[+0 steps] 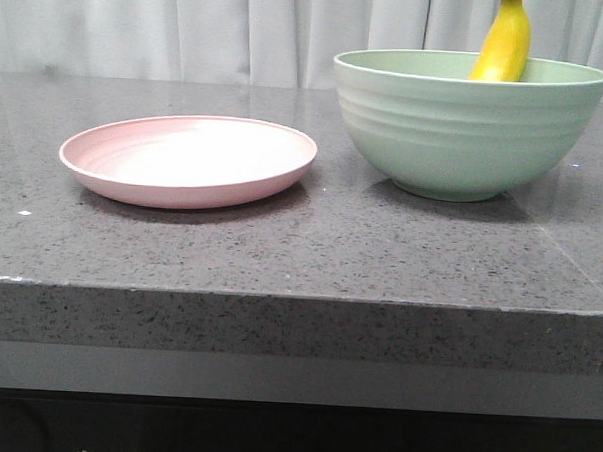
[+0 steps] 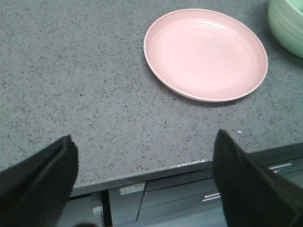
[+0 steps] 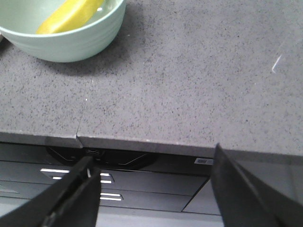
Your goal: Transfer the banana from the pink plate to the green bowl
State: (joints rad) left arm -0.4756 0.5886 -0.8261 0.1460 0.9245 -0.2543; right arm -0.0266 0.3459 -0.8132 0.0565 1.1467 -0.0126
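The yellow banana (image 1: pixel 504 45) stands leaning inside the green bowl (image 1: pixel 466 133) at the right of the table, its upper end sticking above the rim. It also shows in the right wrist view (image 3: pixel 71 15) lying in the bowl (image 3: pixel 71 40). The pink plate (image 1: pixel 189 161) sits empty at the left, and shows empty in the left wrist view (image 2: pixel 206 54). My left gripper (image 2: pixel 144 142) is open and empty, back over the table's front edge. My right gripper (image 3: pixel 151 163) is open and empty, also back past the front edge. Neither gripper shows in the front view.
The grey speckled table (image 1: pixel 311 246) has its front edge close to both grippers (image 2: pixel 142 172). Drawers with metal handles (image 3: pixel 71 175) lie below the edge. A white curtain (image 1: pixel 190 26) hangs behind the table.
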